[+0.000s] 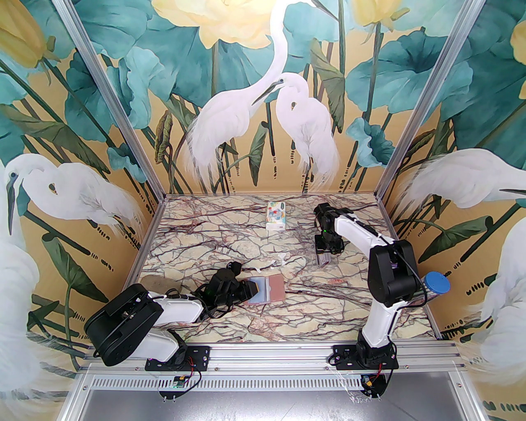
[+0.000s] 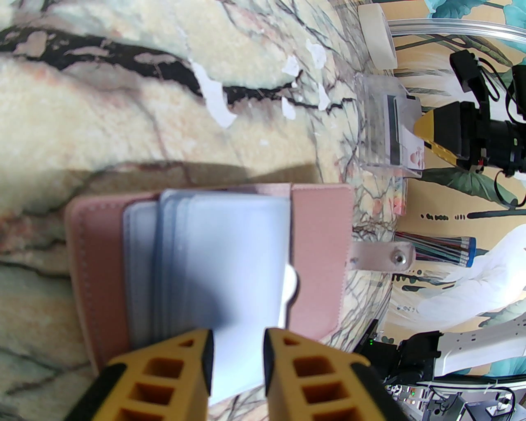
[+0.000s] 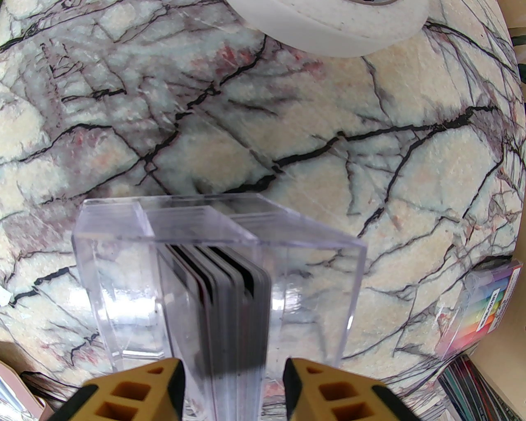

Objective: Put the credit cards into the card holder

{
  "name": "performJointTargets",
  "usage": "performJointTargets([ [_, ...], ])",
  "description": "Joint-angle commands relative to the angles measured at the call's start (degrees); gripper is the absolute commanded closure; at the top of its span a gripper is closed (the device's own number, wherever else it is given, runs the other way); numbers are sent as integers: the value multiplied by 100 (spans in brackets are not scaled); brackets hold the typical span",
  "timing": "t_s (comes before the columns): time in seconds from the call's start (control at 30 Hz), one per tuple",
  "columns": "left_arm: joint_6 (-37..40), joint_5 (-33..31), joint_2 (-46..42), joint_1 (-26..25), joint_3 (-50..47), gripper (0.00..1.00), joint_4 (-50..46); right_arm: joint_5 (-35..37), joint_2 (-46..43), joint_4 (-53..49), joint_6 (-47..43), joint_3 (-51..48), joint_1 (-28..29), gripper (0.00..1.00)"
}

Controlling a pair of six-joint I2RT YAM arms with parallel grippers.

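The card holder (image 1: 274, 287) lies open mid-table, dusty pink (image 2: 316, 246) with pale blue sleeves fanned up. My left gripper (image 1: 248, 290) (image 2: 238, 337) sits at its near edge, jaws slightly apart. One blue sleeve shows in the gap, and I cannot tell if it is pinched. The credit cards (image 3: 230, 296) stand on edge as a stack in a clear box (image 3: 119, 267) (image 1: 323, 260). My right gripper (image 1: 323, 254) (image 3: 234, 362) hangs right over them, open, a finger on each side of the stack's top. One card with pink prints (image 2: 413, 154) rises above the box beside a yellow fingertip.
A white patterned tissue pack (image 1: 275, 214) lies at the back. A white tape roll (image 3: 328, 24) sits just beyond the clear box, and a multicoloured striped pack (image 3: 485, 308) lies to its right. A blue-capped tube (image 1: 436, 283) sits by the right arm. White scraps (image 2: 213, 94) dot the marble.
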Motion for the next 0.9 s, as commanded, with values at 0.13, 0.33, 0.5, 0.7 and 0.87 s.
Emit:
performJointTargets([
  [0.13, -39, -63, 202, 15, -49, 73, -343, 290, 134, 9, -73, -4, 36, 56],
  [0.33, -45, -72, 211, 13, -47, 73, -350, 507, 39, -66, -90, 52, 97, 57],
  [0.5, -45, -63, 238, 13, -38, 73, -351, 753, -42, -182, -86, 142, 130, 59],
  [0.7, -42, -54, 269, 11, -15, 72, -355, 955, -81, -257, -98, 179, 163, 60],
  [0.87, -46, -57, 280, 7, -5, 72, -373, 1063, -112, -288, -103, 189, 176, 60],
])
